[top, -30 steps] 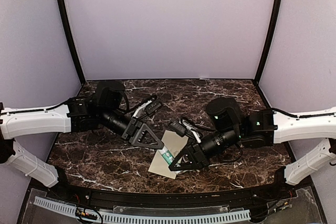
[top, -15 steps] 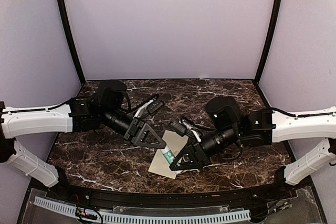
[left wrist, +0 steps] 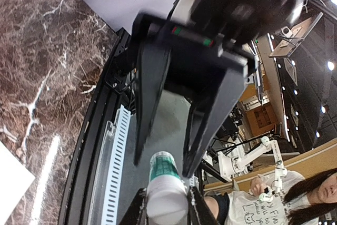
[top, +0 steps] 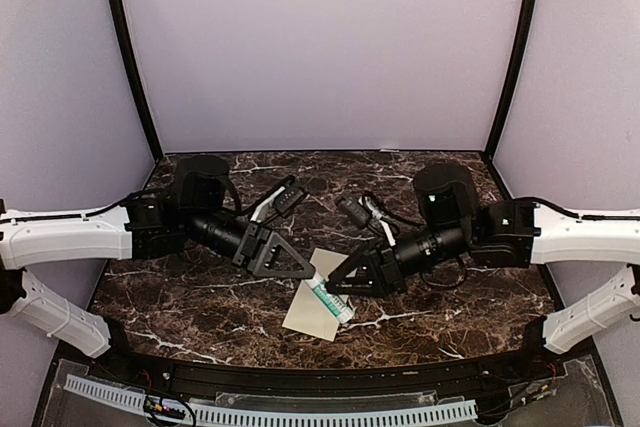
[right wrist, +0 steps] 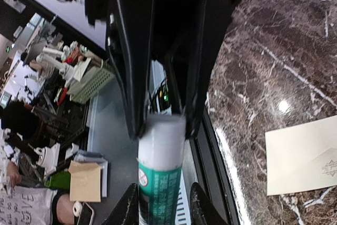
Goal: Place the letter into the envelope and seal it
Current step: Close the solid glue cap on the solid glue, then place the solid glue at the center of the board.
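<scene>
— While the two arms meet over the envelope [top: 310, 319], what has each gripper got?
— Only the left one has the glue stick [right wrist: 159, 183]. The left gripper [top: 310, 275] is closed on its white end, its fingers narrowed to the width of the tube. The right gripper [top: 332, 289] is opening and has let go of the green-labelled body. Only the left wrist view shows that arm's own fingers pressed against the stick's sides.
— Where is the stick, measured from the envelope?
— Over its middle and right edge, held in the air and slanting across that edge in the top view.
— And the envelope itself?
— Flat on the dark marble table [top: 200, 297], lying at a tilt. The right wrist view shows a small printed mark on its face.
— What has changed in the last second?
— The right gripper was over the envelope's near right edge and hid that part. It has drawn back towards the envelope's far end, so more cream paper shows. More of the stick is in sight too. The left gripper has barely shifted, staying by the envelope's far left edge. The envelope has not moved.
</scene>
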Motion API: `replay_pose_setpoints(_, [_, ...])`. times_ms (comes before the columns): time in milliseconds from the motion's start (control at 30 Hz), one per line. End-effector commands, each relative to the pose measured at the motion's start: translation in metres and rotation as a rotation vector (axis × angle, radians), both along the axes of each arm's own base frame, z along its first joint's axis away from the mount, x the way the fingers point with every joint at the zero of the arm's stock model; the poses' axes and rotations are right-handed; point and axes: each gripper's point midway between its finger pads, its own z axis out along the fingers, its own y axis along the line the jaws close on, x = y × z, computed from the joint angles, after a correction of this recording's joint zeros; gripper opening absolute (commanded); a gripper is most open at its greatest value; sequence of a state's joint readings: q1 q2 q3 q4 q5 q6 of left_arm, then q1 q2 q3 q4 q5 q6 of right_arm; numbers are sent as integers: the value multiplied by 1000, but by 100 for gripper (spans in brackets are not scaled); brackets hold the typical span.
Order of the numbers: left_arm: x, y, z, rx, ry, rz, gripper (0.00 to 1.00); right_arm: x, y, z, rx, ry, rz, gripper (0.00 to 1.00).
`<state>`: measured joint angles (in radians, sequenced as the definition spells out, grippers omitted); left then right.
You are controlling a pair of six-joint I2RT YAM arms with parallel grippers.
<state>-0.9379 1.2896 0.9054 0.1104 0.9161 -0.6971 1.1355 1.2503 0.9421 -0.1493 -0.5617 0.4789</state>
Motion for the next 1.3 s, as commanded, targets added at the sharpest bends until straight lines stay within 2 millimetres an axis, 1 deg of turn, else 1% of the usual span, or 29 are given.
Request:
replay_pose_setpoints(0, [-7, 7, -4, 23, 80, 6, 0, 36, 2, 62, 207, -164, -142, 41])
replay_pose_setpoints(67, [-3, 7, -4, 24, 83, 34, 0, 37, -2, 67, 222, -170, -159, 49])
replay_pose_setpoints(167, [6, 8, -6, 30, 87, 94, 0, 42, -8, 74, 252, -172, -198, 59])
replay_pose_setpoints(267, [16, 13, 0, -9, 79, 176, 0, 61, -19, 72, 262, -147, -353, 69])
replay_pose_setpoints(367, [34, 18, 17, -78, 32, 304, 0, 69, -34, 76, 355, -75, -467, 75])
replay_pose_setpoints(400, [43, 22, 23, -95, 9, 365, 0, 68, -39, 79, 398, -52, -484, 76])
replay_pose_setpoints(433, [45, 27, 27, -98, -7, 396, 0, 67, -42, 80, 422, -35, -492, 78])
replay_pose_setpoints(467, [56, 31, 28, -91, -40, 462, 0, 69, -45, 79, 431, -23, -513, 79])
replay_pose_setpoints(500, [59, 37, 18, -37, -42, 499, 0, 71, -47, 77, 432, -15, -537, 80])
replay_pose_setpoints(533, [73, 43, 18, -5, -88, 583, 0, 72, -50, 75, 432, -13, -553, 80])
replay_pose_setpoints(567, [76, 53, -3, 105, -96, 614, 0, 75, -52, 73, 427, -15, -572, 80])
replay_pose_setpoints(600, [91, 62, -3, 154, -133, 703, 0, 77, -54, 70, 417, -15, -590, 80])
replay_pose_setpoints(633, [91, 74, -25, 275, -141, 719, 0, 79, -55, 67, 399, -17, -603, 80])
replay_pose_setpoints(667, [101, 84, -25, 324, -174, 786, 0, 80, -57, 68, 390, -26, -613, 80])
replay_pose_setpoints(700, [100, 97, -40, 421, -184, 800, 0, 83, -58, 64, 361, -32, -630, 80])
replay_pose_setpoints(733, [110, 109, -40, 465, -212, 861, 0, 84, -59, 61, 338, -38, -641, 80])
replay_pose_setpoints(767, [108, 122, -51, 545, -219, 872, 0, 88, -62, 57, 312, -49, -665, 80])
replay_pose_setpoints(800, [117, 135, -50, 581, -238, 927, 0, 91, -64, 54, 287, -57, -687, 80])
replay_pose_setpoints(867, [120, 163, -61, 703, -256, 969, 0, 96, -68, 49, 239, -75, -721, 80])
replay_pose_setpoints(900, [127, 175, -63, 740, -275, 1008, 0, 98, -70, 46, 218, -83, -734, 80])
replay_pose_setpoints(1000, [135, 206, -79, 851, -281, 1055, 0, 103, -75, 41, 174, -95, -771, 80])
replay_pose_setpoints(1033, [141, 222, -87, 893, -277, 1082, 0, 104, -76, 43, 176, -98, -778, 80])
replay_pose_setpoints(1067, [145, 229, -90, 909, -286, 1092, 0, 105, -77, 40, 160, -97, -782, 80])
replay_pose_setpoints(1100, [151, 244, -97, 935, -266, 1128, 0, 105, -78, 38, 152, -99, -784, 80])
replay_pose_setpoints(1133, [156, 249, -96, 931, -274, 1141, 0, 105, -78, 38, 150, -100, -783, 80])
replay_pose_setpoints(1167, [163, 262, -99, 939, -259, 1179, 0, 104, -79, 39, 152, -100, -784, 80])
replay_pose_setpoints(1200, [169, 265, -96, 925, -275, 1192, 0, 105, -79, 38, 148, -99, -786, 80])
replay_pose_setpoints(1233, [175, 277, -101, 931, -252, 1223, 0, 105, -80, 37, 147, -100, -787, 80])
replay_pose_setpoints(1267, [182, 282, -101, 919, -260, 1237, 0, 105, -80, 37, 144, -100, -788, 80])
